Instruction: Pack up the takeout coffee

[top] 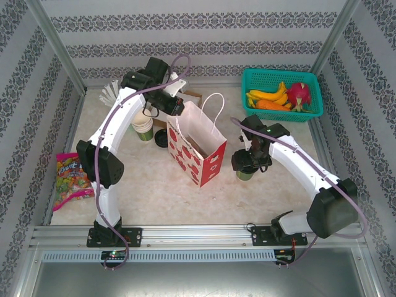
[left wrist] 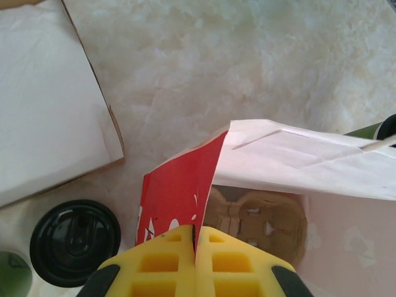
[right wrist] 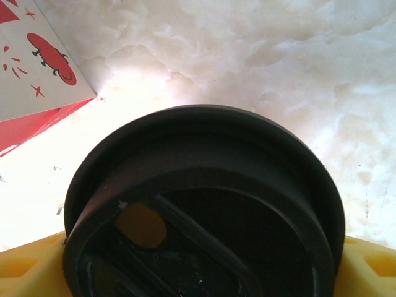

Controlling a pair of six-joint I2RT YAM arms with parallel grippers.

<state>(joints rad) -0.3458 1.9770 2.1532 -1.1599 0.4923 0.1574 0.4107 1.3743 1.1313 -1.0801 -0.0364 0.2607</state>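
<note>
Since the left gripper point(left wrist: 195, 240) has its yellow fingers pressed flat together on just one thin corner of the rim of the white paper bag with red apple print and cord handles point(left wrist: 291, 158), the paper could tear or slide out if that arm pulls hard, and the mouth would then sag shut. The right gripper point(top: 250, 159) stands wide around the small green paper cup with the round black plastic lid point(right wrist: 204, 198), its fingers seemingly pressed to the cup's wall below the lid. The cup appears to be held above the pale marbled table point(top: 142, 204) just beside the bag's right side, not yet inside. Too firm a squeeze could buckle the cup or pop the lid, and a low lift could clip the bag's rim or handles and topple it. A brown shape point(left wrist: 253, 216) already lies on the bag's floor, so the cup might land tilted.
</note>
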